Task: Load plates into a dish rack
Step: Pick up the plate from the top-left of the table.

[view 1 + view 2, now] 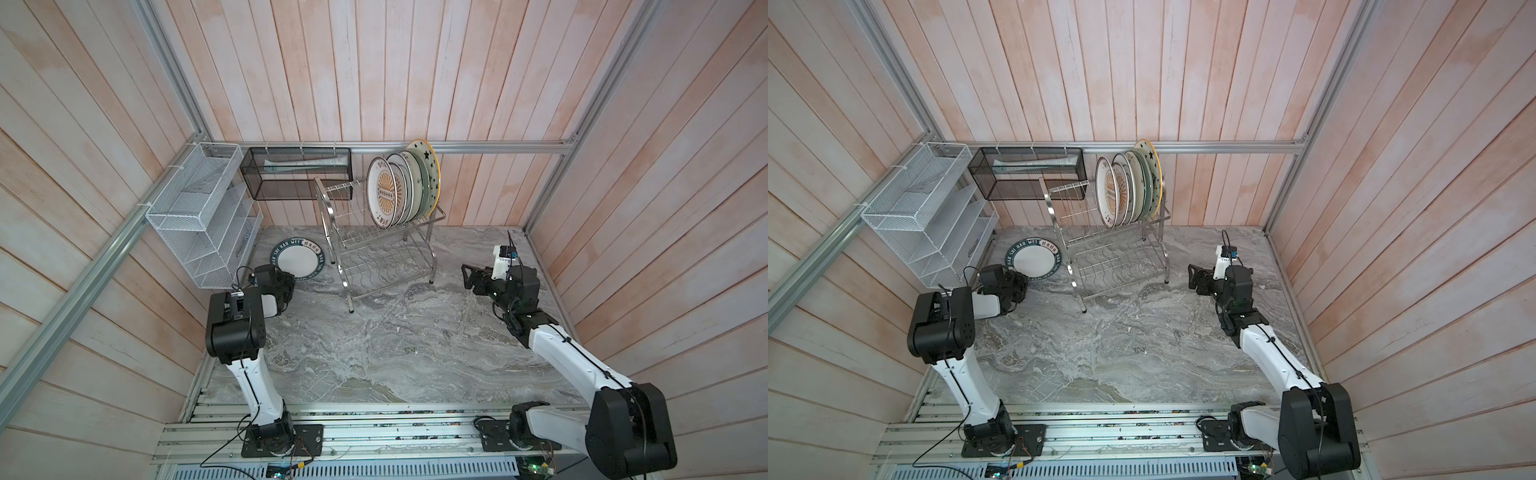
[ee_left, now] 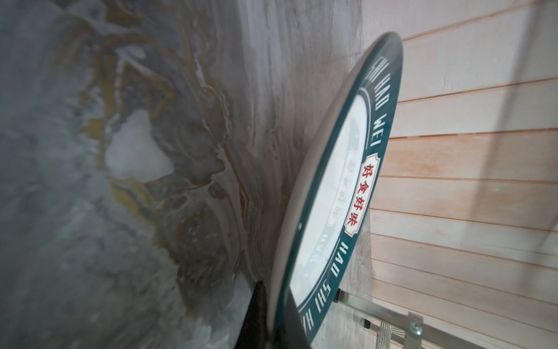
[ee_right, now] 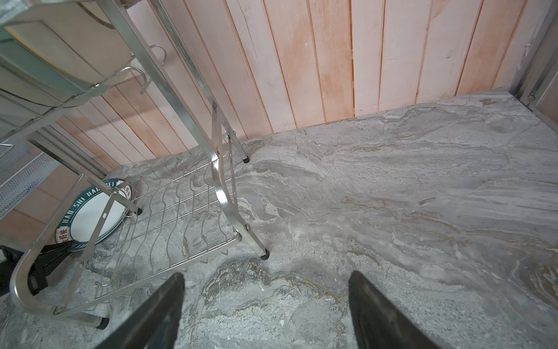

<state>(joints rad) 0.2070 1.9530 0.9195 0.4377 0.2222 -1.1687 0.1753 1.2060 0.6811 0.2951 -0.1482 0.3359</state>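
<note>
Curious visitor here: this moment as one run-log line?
left gripper: shut on green-rimmed plate | right gripper: open, empty | dish rack: upper tier part-filled

The green-rimmed plate [image 2: 329,187] reads "HAO SHI HAO WEI" and, in red, "好食好味".

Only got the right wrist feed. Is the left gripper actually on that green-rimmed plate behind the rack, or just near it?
Observer: On it. The left wrist view shows the left gripper shut on the green-rimmed plate, with a finger on each face of its rim.
Operator: Upper tier load? I only see it from below.
Observer: In both top views the racked plates stand upright. I count five or six; overlap hides the exact number.
Operator: Free slots where?
Observer: On the dish rack they are bunched at the end nearer the right arm. The upper slots toward the left arm are free.
</note>
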